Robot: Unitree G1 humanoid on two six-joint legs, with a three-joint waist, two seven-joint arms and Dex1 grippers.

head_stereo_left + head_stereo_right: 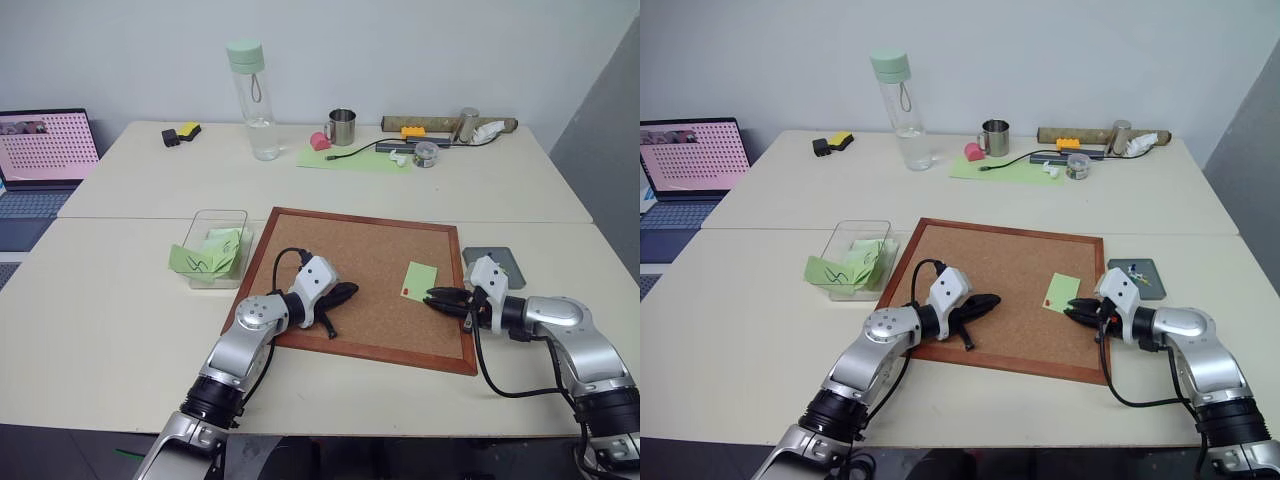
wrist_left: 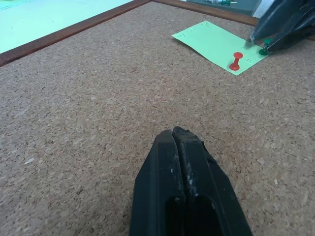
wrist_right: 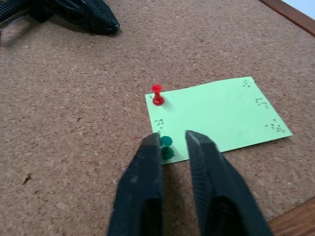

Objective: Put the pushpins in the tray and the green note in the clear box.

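Observation:
The green note (image 3: 221, 118) lies on the corkboard (image 1: 340, 245), near its right side. A red pushpin (image 3: 157, 94) and a green pushpin (image 3: 166, 147) stand in the note's near edge. My right gripper (image 3: 173, 140) is closing on the green pushpin, its tips low at the note's corner. My left gripper (image 2: 176, 135) rests shut and empty on the cork at the board's left front, well apart from the note. Behind my right wrist sits the dark-grey tray (image 1: 1120, 265) with a few pins in it. The clear box (image 1: 222, 214) stands left of the board.
Crumpled green papers (image 1: 212, 255) fill the clear box and spill over its side. A water bottle (image 1: 252, 98), a metal mug (image 1: 342, 126), a green mat (image 1: 350, 158) and tools line the far table. A laptop (image 1: 45, 150) is at far left.

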